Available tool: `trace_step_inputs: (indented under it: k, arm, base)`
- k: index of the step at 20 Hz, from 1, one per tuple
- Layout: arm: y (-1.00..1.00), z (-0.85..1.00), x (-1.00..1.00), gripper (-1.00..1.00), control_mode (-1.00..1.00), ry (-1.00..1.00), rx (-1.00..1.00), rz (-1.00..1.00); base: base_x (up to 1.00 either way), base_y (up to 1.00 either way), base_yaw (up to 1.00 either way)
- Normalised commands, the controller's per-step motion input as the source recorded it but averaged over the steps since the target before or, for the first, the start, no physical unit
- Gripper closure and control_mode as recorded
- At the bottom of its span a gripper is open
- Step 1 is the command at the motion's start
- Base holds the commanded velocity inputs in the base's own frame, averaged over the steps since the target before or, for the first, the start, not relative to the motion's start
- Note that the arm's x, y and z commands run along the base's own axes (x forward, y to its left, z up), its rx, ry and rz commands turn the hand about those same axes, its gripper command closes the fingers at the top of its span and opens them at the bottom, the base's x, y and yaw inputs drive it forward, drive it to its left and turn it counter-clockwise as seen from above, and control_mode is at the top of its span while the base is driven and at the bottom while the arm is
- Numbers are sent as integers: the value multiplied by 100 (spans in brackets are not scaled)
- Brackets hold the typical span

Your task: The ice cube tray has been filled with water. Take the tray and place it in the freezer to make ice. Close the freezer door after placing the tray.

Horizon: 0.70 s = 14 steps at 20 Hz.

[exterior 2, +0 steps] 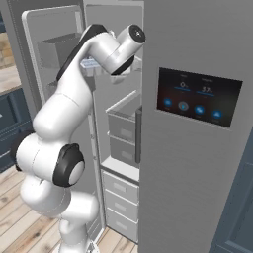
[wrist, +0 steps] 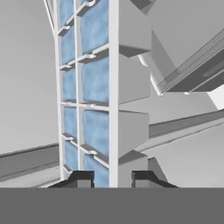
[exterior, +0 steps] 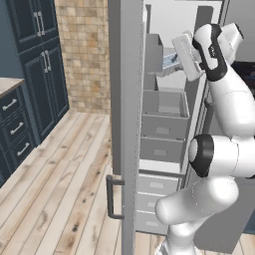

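Observation:
My gripper (wrist: pixel 113 178) is shut on the rim of the ice cube tray (wrist: pixel 98 87), a white grid whose cells hold pale blue water (wrist: pixel 95 131). The arm reaches high into the open freezer (exterior: pixel 164 107). There the tray (exterior: pixel 170 61) hangs at the hand's tip above the grey drawers, and the right base view shows a corner of the tray (exterior 2: pixel 91 63) beside the forearm. The freezer door (exterior: pixel 127 99) stands wide open, edge-on to the left base view, its dark bar handle (exterior: pixel 113 196) low down. I cannot tell whether the tray touches a shelf.
The other grey door with the dark display panel (exterior 2: pixel 198 96) is closed to the right of the opening. Grey drawers (exterior 2: pixel 122 123) fill the freezer's middle and lower part. Dark blue cabinets (exterior: pixel 35 64) and wooden floor (exterior: pixel 64 189) lie to the left of the open door.

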Motion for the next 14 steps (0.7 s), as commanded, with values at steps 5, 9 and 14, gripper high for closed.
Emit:
trace_step_inputs:
  k: [5,9,14]
  arm:
    - [0,0,18,100,-100,0,-5,-10]
    - [0,0,23,100,-100,0,-4,-9]
    - [0,0,26,100,-100,0,-4,-9]
  base:
    - [0,0,0]
    - [0,0,0]
    - [0,0,0]
